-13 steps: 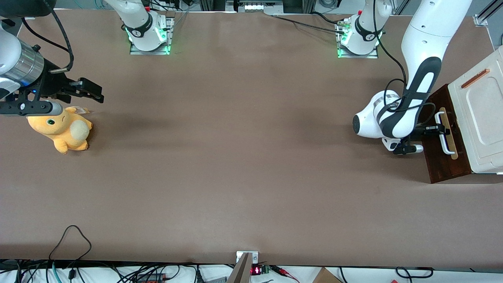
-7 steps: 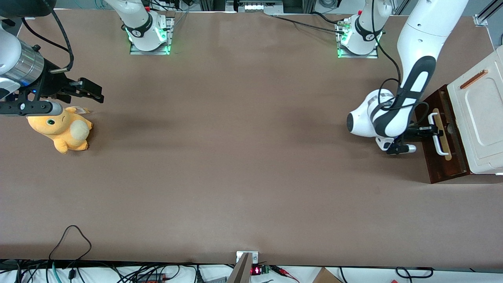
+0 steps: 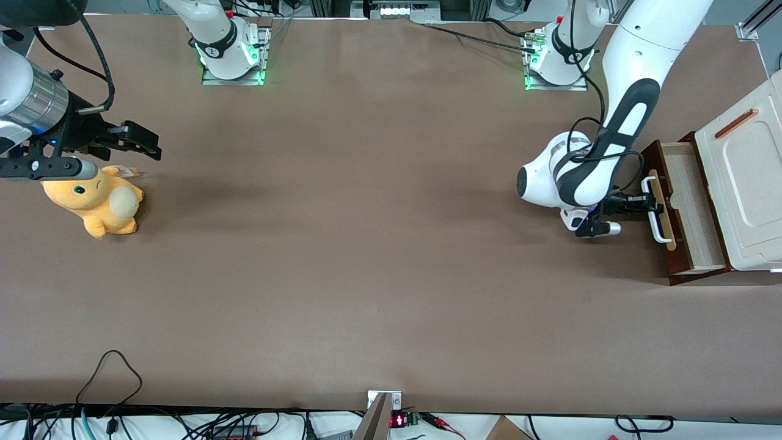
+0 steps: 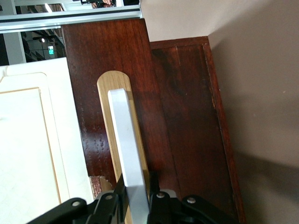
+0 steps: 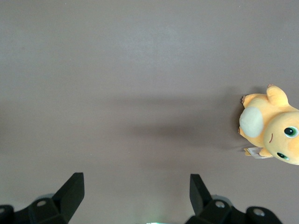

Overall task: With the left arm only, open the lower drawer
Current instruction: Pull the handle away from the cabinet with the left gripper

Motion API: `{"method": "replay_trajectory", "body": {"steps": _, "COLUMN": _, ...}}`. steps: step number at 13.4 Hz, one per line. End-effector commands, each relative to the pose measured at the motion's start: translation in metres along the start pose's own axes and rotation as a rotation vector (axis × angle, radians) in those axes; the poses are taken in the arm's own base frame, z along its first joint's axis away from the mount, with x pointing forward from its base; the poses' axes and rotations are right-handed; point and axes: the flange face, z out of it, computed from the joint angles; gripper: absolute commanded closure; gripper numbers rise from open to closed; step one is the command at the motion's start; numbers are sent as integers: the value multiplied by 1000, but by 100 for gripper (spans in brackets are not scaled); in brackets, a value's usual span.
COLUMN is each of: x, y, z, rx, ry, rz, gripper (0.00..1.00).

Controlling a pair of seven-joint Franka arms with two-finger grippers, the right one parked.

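Observation:
The lower drawer (image 3: 690, 211) stands pulled partway out of the cabinet at the working arm's end of the table, its light wood inside showing. Its dark brown front (image 4: 182, 126) carries a white bar handle (image 3: 651, 209) (image 4: 128, 149) on a pale wood strip (image 4: 106, 93). The left arm (image 3: 617, 122) reaches down in front of the drawer, and its black gripper (image 3: 641, 198) (image 4: 136, 200) is shut on the handle, one finger on each side of the bar.
The cream-white cabinet top (image 3: 748, 183) with a thin orange-brown strip (image 3: 737, 123) sits above the drawer. An orange plush toy (image 3: 98, 201) (image 5: 271, 128) lies toward the parked arm's end. Two arm bases (image 3: 232, 52) stand along the table edge farthest from the front camera.
The left arm has drawn back toward the table's middle with the handle held, and the lower drawer has slid out of the cabinet, exposing its light wood inside.

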Motion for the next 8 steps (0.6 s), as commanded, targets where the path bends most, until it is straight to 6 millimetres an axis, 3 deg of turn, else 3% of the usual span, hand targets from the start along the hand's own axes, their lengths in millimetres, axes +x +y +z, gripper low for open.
{"method": "replay_trajectory", "body": {"steps": 1, "x": 14, "y": 0, "z": -47, "rx": -40, "ry": 108, "rz": 20, "gripper": 100}}
{"method": "replay_trajectory", "body": {"steps": 6, "x": 14, "y": 1, "z": -50, "rx": -44, "ry": 110, "rz": 22, "gripper": 96}}
{"method": "replay_trajectory", "body": {"steps": 8, "x": 13, "y": 2, "z": -50, "rx": -46, "ry": 110, "rz": 26, "gripper": 72}}
